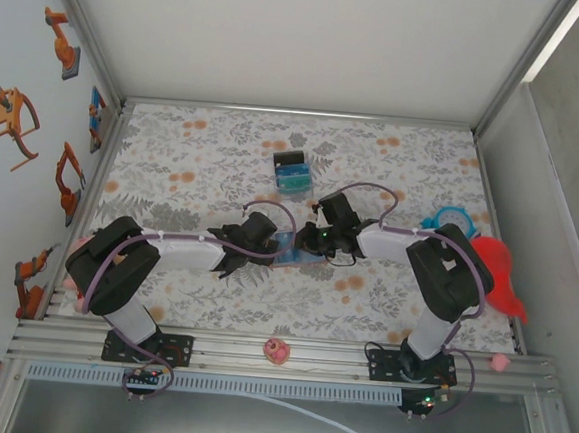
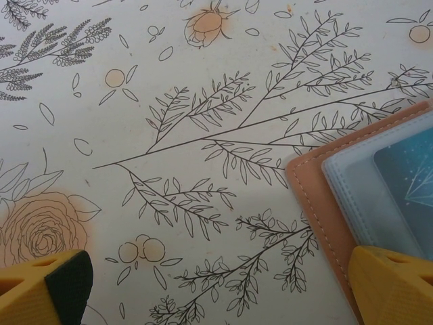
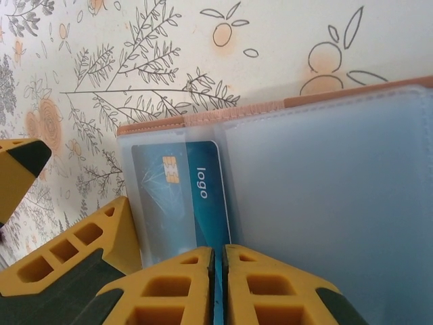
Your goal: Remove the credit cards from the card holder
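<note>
Closest to my right wrist lens: right gripper [image 3: 218, 256], yellow fingers pressed almost together, only a hairline slit between them. A thin teal strip shows in that slit: part of the credit card [image 3: 181, 193], not yet pinched. Card is dark teal-blue with a gold chip and the word "logo" printed on it. Most of it lies behind a frosted plastic sleeve of the card holder [image 3: 325, 203]. Holder lies open and flat on the floral table cover [image 3: 169, 54], tan stitched border along its far edge. A second sleeve sits to the right of the card; cannot tell whether anything is inside.

At the holder's other side, my left gripper [image 2: 220, 264] stands wide open, gripping nothing. On its own wrist camera, one finger is over bare cloth and the other over the holder's tan corner; contact cannot be judged.

From above, both grippers come together near mid-table with the holder between them. Farther back sits a small black box [image 1: 293, 172] with blue and teal contents, apart from both arms. Toward the right edge are a pale blue ring [image 1: 450, 219] and a red object [image 1: 496, 273].
</note>
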